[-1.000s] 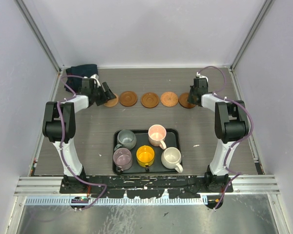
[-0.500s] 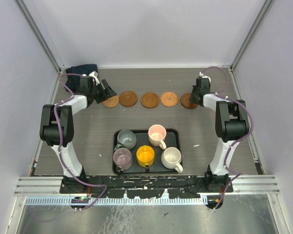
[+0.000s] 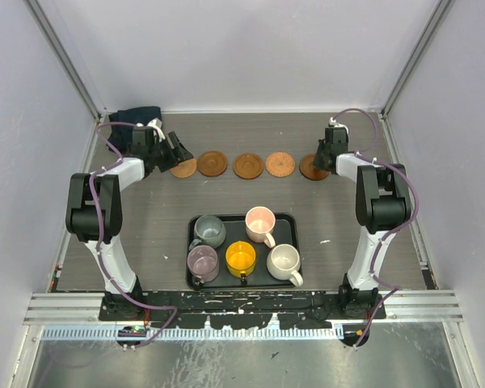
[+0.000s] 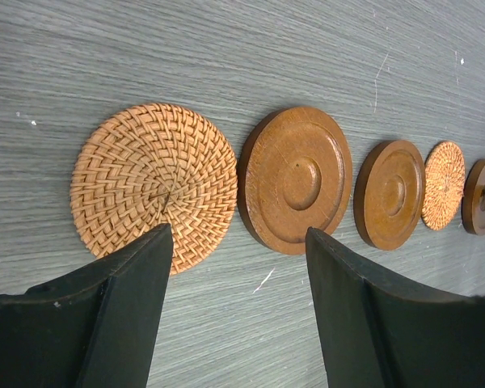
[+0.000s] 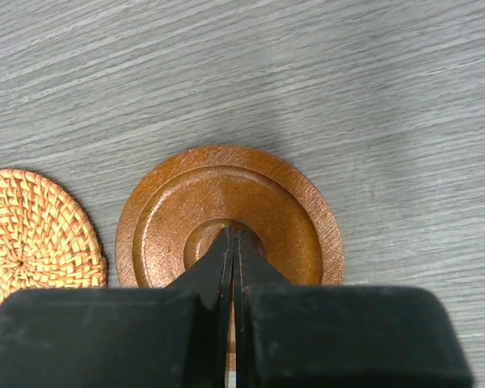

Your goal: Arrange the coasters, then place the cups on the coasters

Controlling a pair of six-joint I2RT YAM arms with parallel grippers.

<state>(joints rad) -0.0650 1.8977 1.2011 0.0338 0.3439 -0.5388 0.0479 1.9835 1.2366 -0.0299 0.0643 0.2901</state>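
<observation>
So the coasters (image 3: 248, 166) were lined up in a row across the upper middle of the top view, close together without overlapping. Going by the left wrist view, three were grooved wood and two were woven. All five cups (image 3: 240, 259) sat down in the black tray (image 3: 295, 234) at lower centre, well apart from that row. The left gripper (image 3: 178, 152) hung just by the woven coaster (image 4: 153, 184) at the row's left end, jaws wide apart. The right gripper (image 5: 233, 234) had its jaws pressed together, tips over the dimple of the wooden coaster (image 5: 226, 194) at the right end. Couldn't tell if they touched it. A dark blue cloth (image 3: 137, 117) lay upper left.
</observation>
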